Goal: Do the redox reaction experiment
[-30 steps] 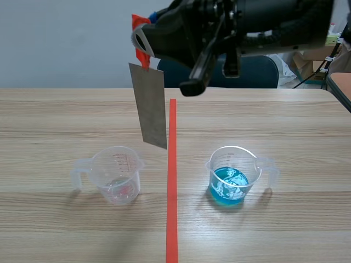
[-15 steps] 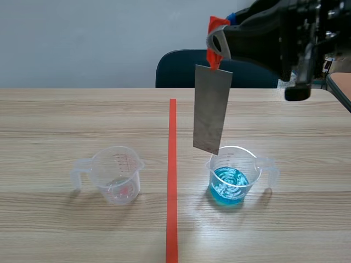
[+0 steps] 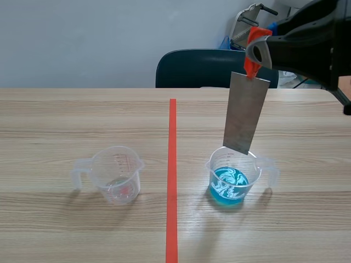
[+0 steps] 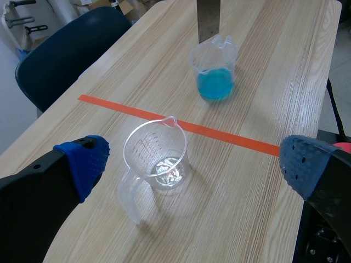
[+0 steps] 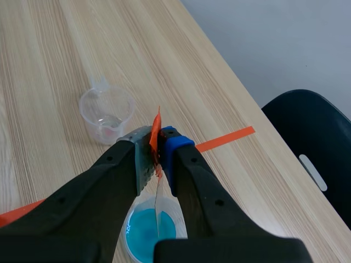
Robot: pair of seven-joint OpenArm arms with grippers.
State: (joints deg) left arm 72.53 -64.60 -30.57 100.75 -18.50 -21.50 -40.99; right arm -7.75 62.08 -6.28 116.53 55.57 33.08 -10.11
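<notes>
Above the table [image 3: 55, 109], the right gripper [image 3: 253, 52] is pinching a metal strip [image 3: 245, 112] by its orange-taped top.
The strip is hanging slightly tilted, its lower end just over the blue cup [image 3: 233, 175]. The left gripper [image 4: 194, 164] is gaping wide, with the empty cup [image 4: 156, 159] standing ahead of it, between its fingers.

The counter [image 3: 66, 115] is pale wood, its grain running across. An orange-red tape line [image 3: 172, 181] marks its middle. Left of the line a clear measuring cup [image 3: 116, 176] stands upright, handle turned away from the line. Right of it stands a second cup [image 3: 233, 178] holding blue liquid, handle likewise outward. The two stand well apart.
</notes>
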